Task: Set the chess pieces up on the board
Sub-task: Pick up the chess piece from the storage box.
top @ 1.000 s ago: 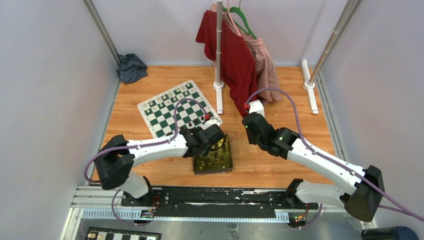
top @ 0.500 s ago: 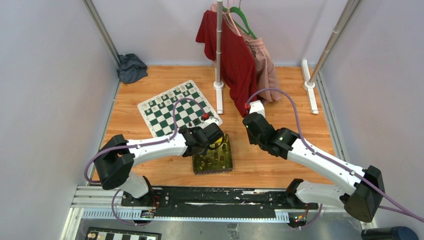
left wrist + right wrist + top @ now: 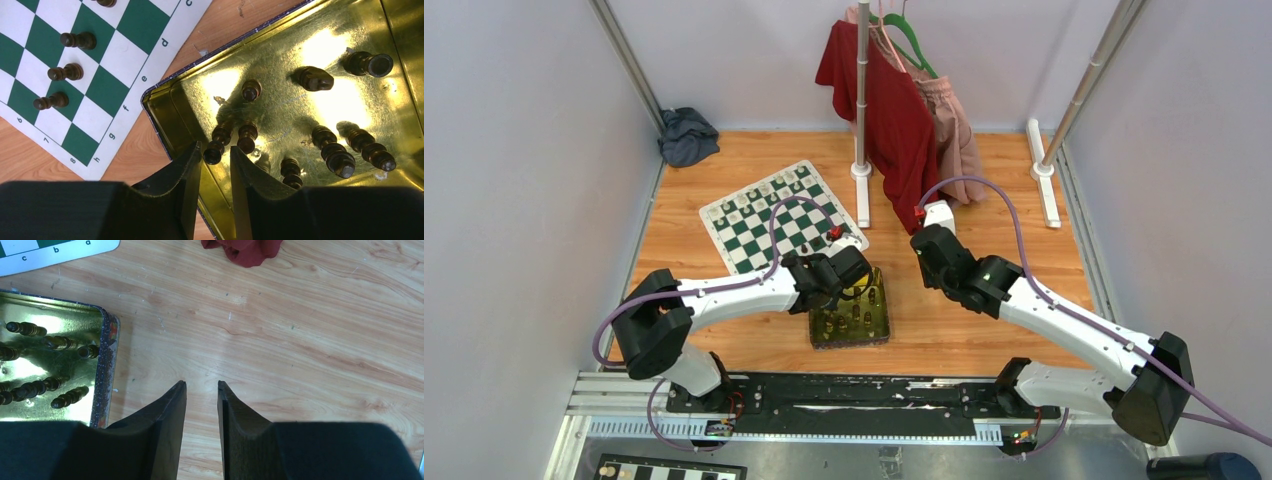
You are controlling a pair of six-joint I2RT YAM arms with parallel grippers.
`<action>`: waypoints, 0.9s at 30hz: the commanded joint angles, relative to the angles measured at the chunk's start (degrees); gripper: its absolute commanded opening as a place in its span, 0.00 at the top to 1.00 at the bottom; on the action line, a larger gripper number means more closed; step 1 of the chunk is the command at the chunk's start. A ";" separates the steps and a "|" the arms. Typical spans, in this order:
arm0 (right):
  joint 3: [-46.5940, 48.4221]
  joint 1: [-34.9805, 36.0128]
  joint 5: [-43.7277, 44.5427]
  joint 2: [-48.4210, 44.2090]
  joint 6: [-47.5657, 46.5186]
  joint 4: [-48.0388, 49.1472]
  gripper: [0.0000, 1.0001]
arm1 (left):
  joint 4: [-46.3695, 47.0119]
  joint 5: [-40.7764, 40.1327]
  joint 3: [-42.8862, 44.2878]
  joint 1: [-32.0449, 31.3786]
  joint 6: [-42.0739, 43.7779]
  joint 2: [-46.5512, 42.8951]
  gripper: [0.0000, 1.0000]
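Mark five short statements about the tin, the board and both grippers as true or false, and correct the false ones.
1. Every one of the chess pieces in the tin is dark. True.
2. The right gripper holds a pawn. False: its jaws are open and empty over the bare wooden table.
3. The left gripper hangs over the board. False: it is over the tin, its open jaws at a dark pawn near the tin's corner.
4. Dark pawns are on the board. True.
5. A red garment hangs beyond the board. True.
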 commanded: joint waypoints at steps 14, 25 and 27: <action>-1.14 -1.28 -0.53 -0.17 -0.75 0.64 0.66 | 0.36 0.12 -1.66 0.23 -1.34 -0.29 0.69; -1.52 -1.55 -0.71 -0.41 -0.81 0.69 0.67 | 0.85 0.45 -1.62 0.23 -1.33 0.14 0.79; -1.70 -1.58 -0.69 -0.55 -0.85 0.75 0.67 | 0.77 0.59 -1.50 0.23 -1.35 0.27 0.86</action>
